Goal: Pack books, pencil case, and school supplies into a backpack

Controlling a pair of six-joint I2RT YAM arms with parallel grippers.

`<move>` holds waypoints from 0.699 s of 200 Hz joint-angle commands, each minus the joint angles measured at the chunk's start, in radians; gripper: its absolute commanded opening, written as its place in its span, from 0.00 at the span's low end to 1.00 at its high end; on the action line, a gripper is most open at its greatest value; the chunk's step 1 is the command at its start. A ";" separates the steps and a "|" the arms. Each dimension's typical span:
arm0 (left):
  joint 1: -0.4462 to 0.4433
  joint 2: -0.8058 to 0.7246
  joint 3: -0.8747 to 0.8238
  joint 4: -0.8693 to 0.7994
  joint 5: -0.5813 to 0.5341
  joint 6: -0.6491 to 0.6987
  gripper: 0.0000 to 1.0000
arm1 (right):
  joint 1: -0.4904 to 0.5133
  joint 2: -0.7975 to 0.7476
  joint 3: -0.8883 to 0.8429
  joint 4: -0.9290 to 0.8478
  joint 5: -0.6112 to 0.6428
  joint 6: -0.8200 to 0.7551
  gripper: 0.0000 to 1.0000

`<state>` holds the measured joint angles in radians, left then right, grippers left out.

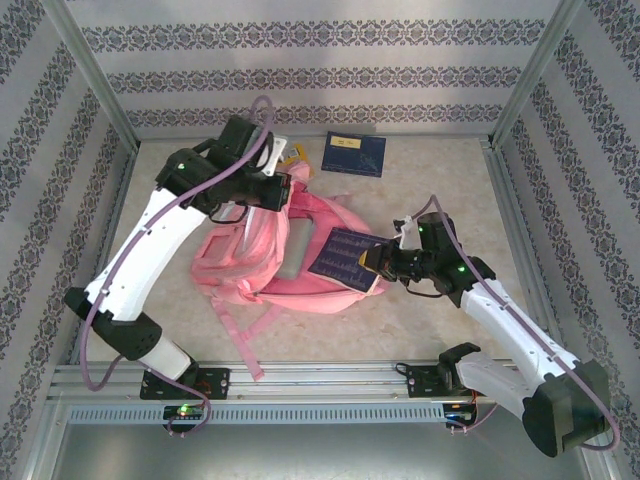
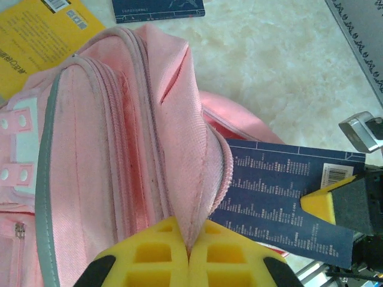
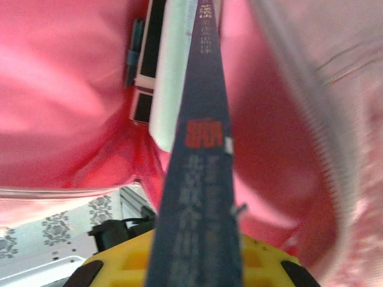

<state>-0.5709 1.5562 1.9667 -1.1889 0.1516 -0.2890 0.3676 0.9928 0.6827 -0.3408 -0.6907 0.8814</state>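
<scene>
The pink backpack (image 1: 250,255) lies mid-table with its mouth facing right. My left gripper (image 1: 278,195) is shut on the backpack's opening rim and holds the fabric up; in the left wrist view the yellow fingers (image 2: 190,248) pinch that pink flap (image 2: 179,149). My right gripper (image 1: 378,260) is shut on a dark blue patterned book (image 1: 345,257), which is partly inside the mouth. In the right wrist view the book's spine (image 3: 200,179) points into the pink interior (image 3: 66,89). A pale oblong that looks like the pencil case (image 3: 170,78) and a black-and-white bar (image 3: 146,66) lie inside.
A navy book with a yellow label (image 1: 354,154) lies flat at the back of the table. A yellow-orange book (image 1: 293,158) peeks out behind the left gripper, beside the backpack (image 2: 42,36). The backpack's straps (image 1: 240,340) trail toward the front rail. Patterned walls enclose the table.
</scene>
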 commanded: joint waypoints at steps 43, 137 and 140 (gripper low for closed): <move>0.049 -0.013 0.038 0.039 0.085 0.060 0.00 | 0.034 0.028 0.101 0.180 -0.075 0.094 0.00; 0.055 0.054 0.173 0.044 0.114 0.053 0.00 | 0.239 0.432 0.343 0.402 0.085 0.275 0.00; 0.055 0.056 0.176 0.044 0.114 0.054 0.00 | 0.246 0.451 0.350 0.402 0.094 0.276 0.00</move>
<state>-0.5278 1.6291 2.0670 -1.2160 0.2440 -0.2539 0.5724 1.3418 0.9539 -0.0162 -0.6849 1.1141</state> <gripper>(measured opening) 0.052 0.137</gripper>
